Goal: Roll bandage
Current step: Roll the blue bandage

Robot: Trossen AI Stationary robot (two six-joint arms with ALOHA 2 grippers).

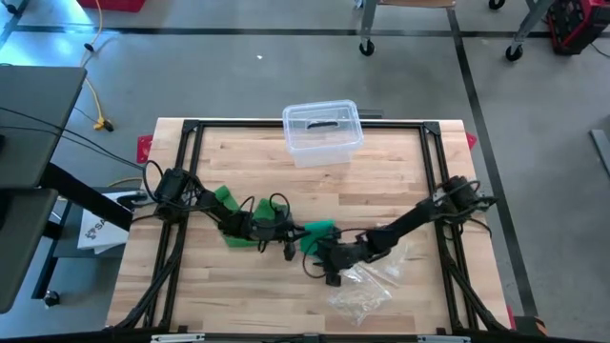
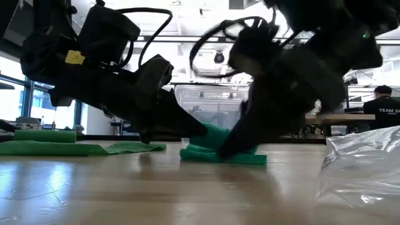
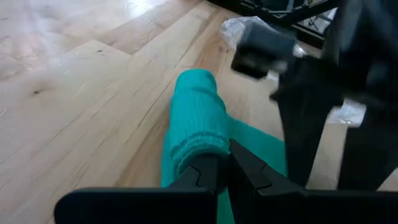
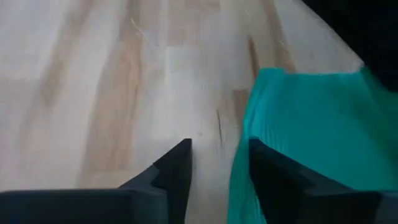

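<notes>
Bandage (image 3: 194, 127) in left gripper (image 3: 225, 171), right gripper (image 4: 217, 162) apart

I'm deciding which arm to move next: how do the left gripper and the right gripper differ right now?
The left gripper is shut, its tips pinching the end of the green bandage; the right gripper is open with bare table between its fingers, holding nothing. The left one sits on the bandage's rolled part, while the right one has the bandage only alongside one finger. Both are low over the wooden table, meeting at the same bandage.
</notes>
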